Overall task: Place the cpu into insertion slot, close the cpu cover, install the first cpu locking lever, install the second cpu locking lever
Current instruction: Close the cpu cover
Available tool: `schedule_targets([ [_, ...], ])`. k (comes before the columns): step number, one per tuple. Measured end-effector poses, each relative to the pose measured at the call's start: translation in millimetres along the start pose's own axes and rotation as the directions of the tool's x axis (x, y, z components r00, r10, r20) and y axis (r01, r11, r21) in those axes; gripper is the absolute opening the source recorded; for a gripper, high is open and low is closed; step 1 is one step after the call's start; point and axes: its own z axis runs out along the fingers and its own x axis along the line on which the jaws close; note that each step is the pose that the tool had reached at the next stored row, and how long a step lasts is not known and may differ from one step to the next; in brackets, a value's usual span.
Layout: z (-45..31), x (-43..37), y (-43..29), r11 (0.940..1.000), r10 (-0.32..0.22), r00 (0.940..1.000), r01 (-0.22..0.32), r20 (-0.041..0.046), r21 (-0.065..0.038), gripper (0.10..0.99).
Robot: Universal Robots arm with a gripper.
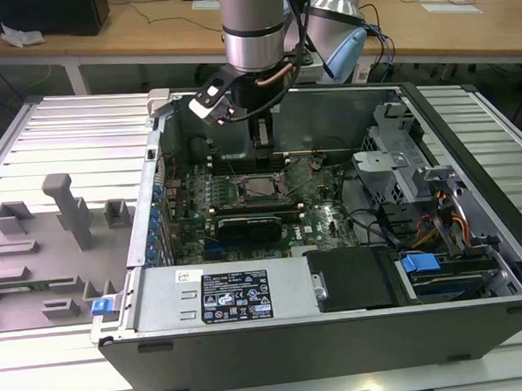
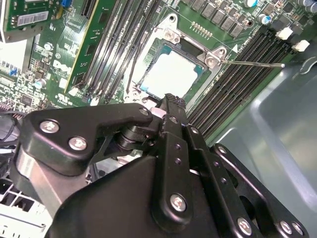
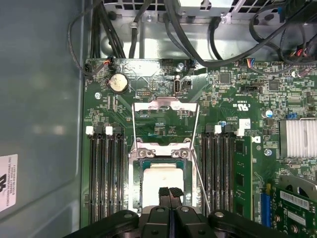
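Presently, reading the exterior view from its left: a grey moulded fixture plate with upright blocks (image 1: 28,260) lies on the slatted table, well apart from the work. Next comes the open black computer case (image 1: 339,349), with the flat green motherboard (image 1: 323,218) inside.

Mid-case, the arm drops in from above and the gripper (image 1: 260,150) hangs just above the socket area. In the first wrist view its two black fingertips (image 3: 163,193) are pressed together with nothing between them.

The cpu, a small flat square chip with a silvery top (image 3: 159,178), sits inside the insertion slot, a small square black socket with a grey metal rim (image 3: 147,166). Long black memory slots (image 3: 106,173) flank it. The chip looks level and seated.

The cpu cover, a thin steel frame plate with a large window (image 3: 166,105), is swung open and off the slot, on the side toward the round silver coin cell (image 3: 118,83). The thin steel wire locking levers (image 3: 199,171) stand raised, one on each flank.

At the exterior view's right are a grey metal drive cage (image 1: 391,171) and, nearer, a blue plastic clip (image 1: 419,262).

Judgement: placing appears done and closing the cover is the step in hand, not yet begun. It calls for catching the frame's free edge with the closed tips and swinging it down without scraping the chip's top or snagging a lever wire.
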Motion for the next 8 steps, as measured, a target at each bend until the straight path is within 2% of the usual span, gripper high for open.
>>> schedule_targets([
  [3, -4.2, -0.1, 0.4, 1.0000, 0.000, 1.0000, 0.000, 0.0000, 0.000, 0.106],
  [8, -4.6, -0.1, 1.1, 1.0000, 0.000, 1.0000, 0.000, 0.0001, 0.000, 0.106],
])
